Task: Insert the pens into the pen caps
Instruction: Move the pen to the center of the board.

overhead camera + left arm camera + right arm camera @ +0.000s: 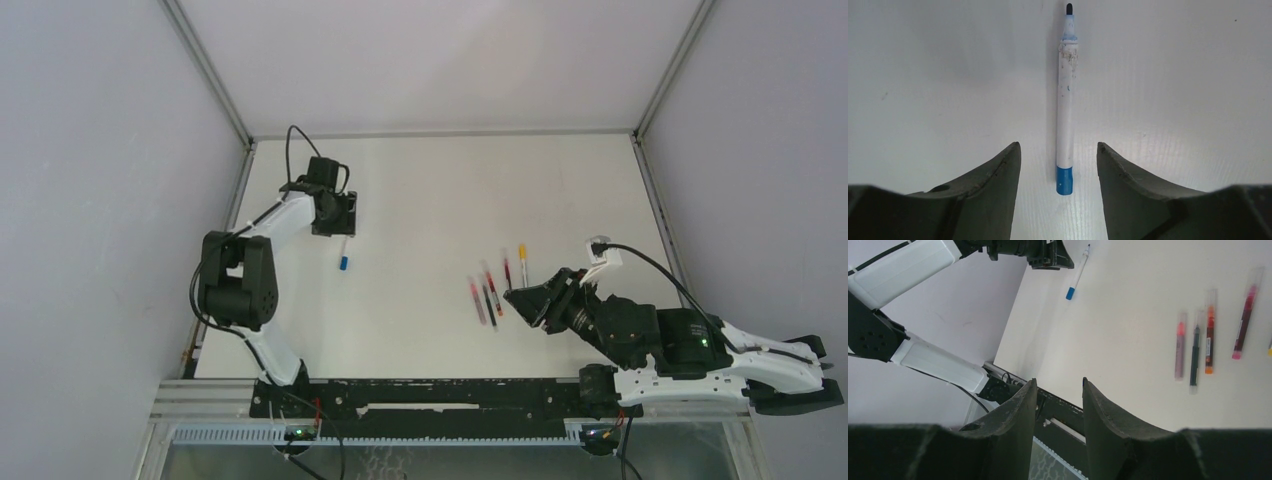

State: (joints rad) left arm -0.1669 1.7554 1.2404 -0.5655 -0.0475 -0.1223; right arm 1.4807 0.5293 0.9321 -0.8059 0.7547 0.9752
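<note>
blue pen (1066,100), one: flat on white table (420,200) at left, blue end between the parted jaws of left gripper (1058,146), untouched. other pens, five, in a loose row centre-right: pink pen (1180,345), dark pen (1194,357), orange pen (1209,332), red pen (1245,320), yellow pen (522,253). right gripper (1058,382), one: jaws apart, empty, near that row.
</note>
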